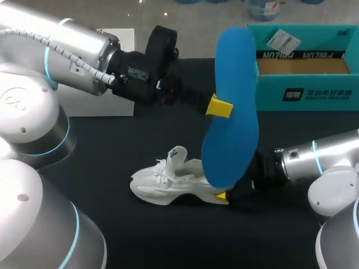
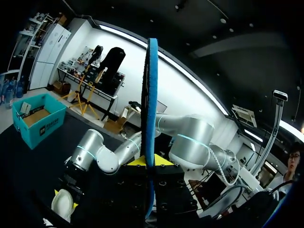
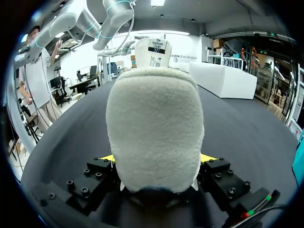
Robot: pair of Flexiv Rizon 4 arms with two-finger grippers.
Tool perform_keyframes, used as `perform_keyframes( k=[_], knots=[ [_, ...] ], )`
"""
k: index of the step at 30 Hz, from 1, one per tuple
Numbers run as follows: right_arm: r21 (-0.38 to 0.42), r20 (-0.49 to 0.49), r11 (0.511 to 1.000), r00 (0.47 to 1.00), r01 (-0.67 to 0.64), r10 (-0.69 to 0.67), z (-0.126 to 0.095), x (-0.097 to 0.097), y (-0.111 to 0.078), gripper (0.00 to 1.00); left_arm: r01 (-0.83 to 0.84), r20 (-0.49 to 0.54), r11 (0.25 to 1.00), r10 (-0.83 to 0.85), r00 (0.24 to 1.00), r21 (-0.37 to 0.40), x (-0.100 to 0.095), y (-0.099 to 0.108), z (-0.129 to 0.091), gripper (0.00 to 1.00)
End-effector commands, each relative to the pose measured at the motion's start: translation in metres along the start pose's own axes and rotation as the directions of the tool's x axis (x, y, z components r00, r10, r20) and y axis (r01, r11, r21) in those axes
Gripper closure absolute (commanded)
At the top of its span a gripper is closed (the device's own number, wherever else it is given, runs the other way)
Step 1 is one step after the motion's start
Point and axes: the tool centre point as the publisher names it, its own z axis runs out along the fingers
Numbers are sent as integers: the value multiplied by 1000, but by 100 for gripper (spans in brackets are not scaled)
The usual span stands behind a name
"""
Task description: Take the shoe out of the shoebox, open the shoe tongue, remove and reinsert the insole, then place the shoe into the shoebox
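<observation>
Left gripper (image 2: 151, 161): closed narrow on the thin blue foam insole (image 1: 238, 129), yellow tips pinching it flat-to-flat approx. mid-length, on its left edge. The insole stands on end above the table (image 1: 140, 235), long axis up, both ends well above the shoebox rim and the shoe. The lower end doesn't touch the shoe.

Right gripper (image 3: 156, 159): held wide, w/ both tips pressed on the heel of the white lace-up sneaker (image 1: 165, 182) from two sides. The shoe lies mid-table, toe to the left, tongue (image 1: 178, 156) pulled up and standing.

Teal cardboard shoebox (image 1: 305, 92): far right, open, well apart from the shoe. A white box (image 1: 126, 67) sits far left, behind the left arm.

Handling, as a judgement: the insole is prob. very light and stiff enough that a mid-length pinch keeps both ends from sagging. For reinsertion a hold nearer the heel end, feeding the toe end in first, looks safer. Its surface seems grippy enough. The shoe is light too. Its plush heel collar is soft and squashes, so grip lower on the stiffer heel cup, not the padded rim, esp. while the insole is pushed in.
</observation>
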Motion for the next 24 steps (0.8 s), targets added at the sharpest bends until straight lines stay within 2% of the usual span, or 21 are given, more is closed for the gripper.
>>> perform_keyframes(
  k=[1, 4, 10, 16, 24],
  knots=[
    [8, 2, 1000, 1000, -1, 1, 2, 1, 1, 100, -7, 10, 1000, 7, 1000, -16, 4, -8, -7, 100],
    [8, 2, 1000, 1000, -1, 1, 2, 1, 1, 100, -9, 17, 1000, 9, 1000, -22, 4, -11, -12, 100],
    [8, 2, 1000, 1000, -1, 1, 2, 1, 1, 100, -3, -43, 1000, 2, 999, -15, 14, -16, -17, 100],
    [8, 2, 1000, 1000, -1, 1, 2, 1, 1, 100, -16, 2, 1000, 16, 1000, 2, 12, -17, -20, 100],
    [8, 2, 1000, 1000, -1, 1, 2, 1, 1, 100, -16, 2, 1000, 16, 1000, 2, 12, -17, -20, 100]
  ],
)
